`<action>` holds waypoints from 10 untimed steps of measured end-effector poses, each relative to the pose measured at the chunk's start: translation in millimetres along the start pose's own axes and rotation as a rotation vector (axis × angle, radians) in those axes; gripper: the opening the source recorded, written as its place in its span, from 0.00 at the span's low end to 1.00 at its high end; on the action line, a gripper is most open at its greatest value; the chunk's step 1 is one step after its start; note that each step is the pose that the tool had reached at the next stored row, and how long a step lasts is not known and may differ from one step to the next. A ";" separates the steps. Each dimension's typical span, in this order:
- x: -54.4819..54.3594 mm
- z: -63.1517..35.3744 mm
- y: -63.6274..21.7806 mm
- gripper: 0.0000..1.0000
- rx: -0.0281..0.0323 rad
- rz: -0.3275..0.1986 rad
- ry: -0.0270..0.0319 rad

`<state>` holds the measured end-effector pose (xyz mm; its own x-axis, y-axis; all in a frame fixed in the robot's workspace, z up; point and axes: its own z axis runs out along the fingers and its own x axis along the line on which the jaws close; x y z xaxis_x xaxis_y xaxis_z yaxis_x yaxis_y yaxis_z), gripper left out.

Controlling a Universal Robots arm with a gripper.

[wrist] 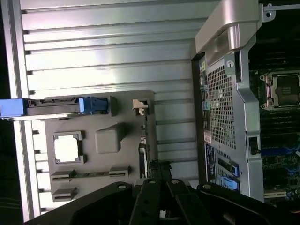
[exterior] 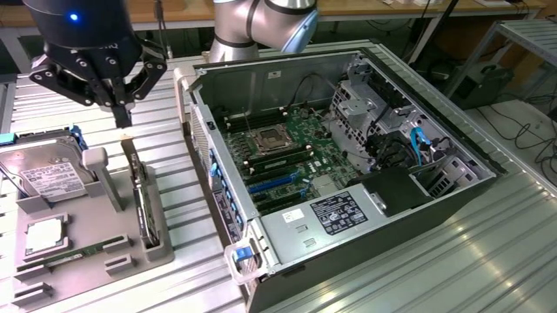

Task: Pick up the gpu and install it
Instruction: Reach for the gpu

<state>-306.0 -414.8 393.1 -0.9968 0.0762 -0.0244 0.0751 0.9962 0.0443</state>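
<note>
The ribbed metal worktop (exterior: 435, 274) carries two items: a grey parts holder (exterior: 96, 195) at the exterior view's left edge and an open computer case (exterior: 348, 163) towards the centre and right.

1. The hard drive (exterior: 44, 173) lies at the holder's far left corner, label up.
2. A processor (exterior: 42, 236) sits nearer the holder's front left corner. A narrow green memory stick (exterior: 78, 254) lies just beside it.
3. The gripper (exterior: 122, 120) hangs above the holder's far right corner, pointing down. Its fingers are drawn together to a single narrow tip with no gap visible. It holds nothing and touches nothing.
4. The gpu (exterior: 141, 192) stands on its long edge in a slot along the holder's right edge, the side nearest the case. The gripper tip is above the card's far end and apart from it.
5. The case lies on its side with the panel off, exposing the motherboard (exterior: 278, 156) and its blue expansion slots (exterior: 274, 182).
</note>
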 end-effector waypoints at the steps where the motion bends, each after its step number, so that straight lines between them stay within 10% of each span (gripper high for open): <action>1: 2.4 -0.1 -0.6 0.11 0.0000 0.000 0.0000; 10: 17.6 -0.6 -4.4 0.11 0.0000 0.000 0.0000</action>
<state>-323.9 -417.8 393.1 -0.9968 0.0762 -0.0244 0.0751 0.9962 0.0443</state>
